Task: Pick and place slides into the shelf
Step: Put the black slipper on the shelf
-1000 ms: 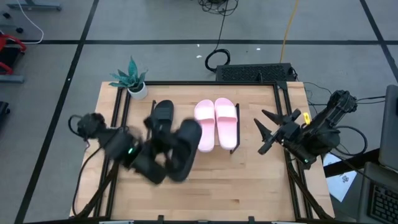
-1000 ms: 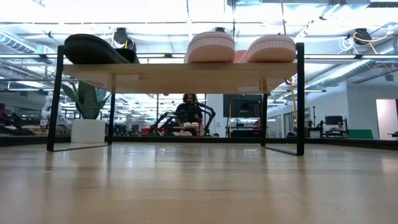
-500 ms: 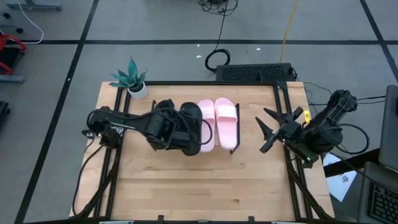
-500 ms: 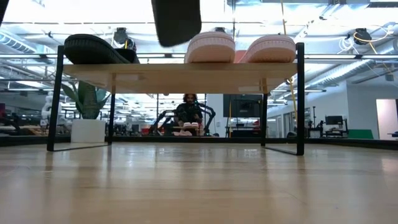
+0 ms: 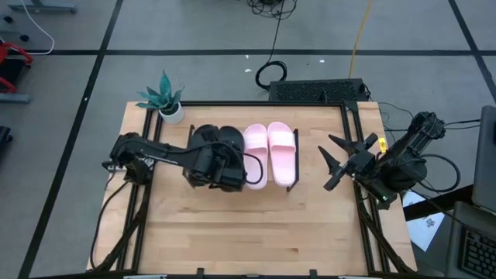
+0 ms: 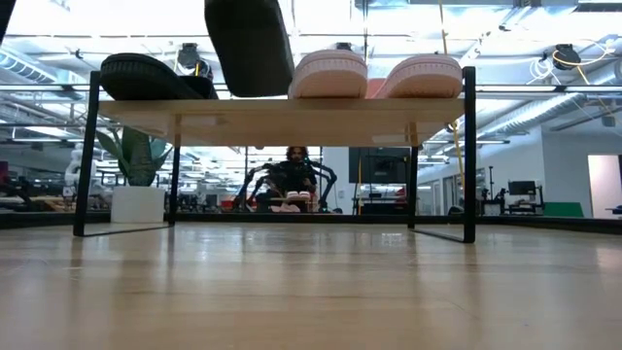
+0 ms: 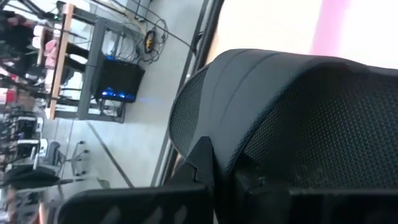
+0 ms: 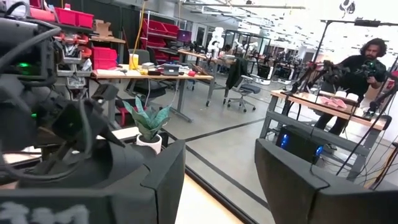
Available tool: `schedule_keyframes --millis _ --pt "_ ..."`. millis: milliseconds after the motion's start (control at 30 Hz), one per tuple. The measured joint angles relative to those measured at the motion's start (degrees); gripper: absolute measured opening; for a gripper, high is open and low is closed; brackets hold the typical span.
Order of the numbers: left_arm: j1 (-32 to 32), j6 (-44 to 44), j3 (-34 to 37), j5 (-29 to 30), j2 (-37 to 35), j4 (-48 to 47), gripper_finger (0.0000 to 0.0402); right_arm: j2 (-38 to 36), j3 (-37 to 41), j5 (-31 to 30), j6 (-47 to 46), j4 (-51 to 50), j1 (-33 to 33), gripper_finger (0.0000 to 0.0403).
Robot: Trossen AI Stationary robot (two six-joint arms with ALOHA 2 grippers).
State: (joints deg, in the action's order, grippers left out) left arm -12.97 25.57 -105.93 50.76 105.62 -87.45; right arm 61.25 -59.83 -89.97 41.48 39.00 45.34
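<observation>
We look down on the wooden table [image 5: 256, 232] where the shelf [image 6: 282, 109] carries a pink pair [image 5: 270, 153] and one black slide [image 6: 146, 76]. Our left gripper [image 5: 211, 161] is clamped shut on the second black slide [image 6: 249, 44], hanging just above the gap between the shelved black slide and the pink pair, its long axis tilted toward the board. We judge that the slide must go straight down. Our right gripper [image 5: 345, 161] waits open, well apart at the table's right edge.
</observation>
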Motion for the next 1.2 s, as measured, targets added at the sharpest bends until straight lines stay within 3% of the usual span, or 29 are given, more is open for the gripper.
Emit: schedule_keyframes --millis 833,1200 --pt "3.51 -6.3 0.06 -0.15 0.0 -2.24 0.0 0.0 0.0 0.0 -0.24 0.0 0.0 0.0183" --pt "4.0 -10.34 2.41 -1.01 -0.07 2.34 0.0 0.0 0.0 0.01 -0.26 -0.01 0.0 0.0183"
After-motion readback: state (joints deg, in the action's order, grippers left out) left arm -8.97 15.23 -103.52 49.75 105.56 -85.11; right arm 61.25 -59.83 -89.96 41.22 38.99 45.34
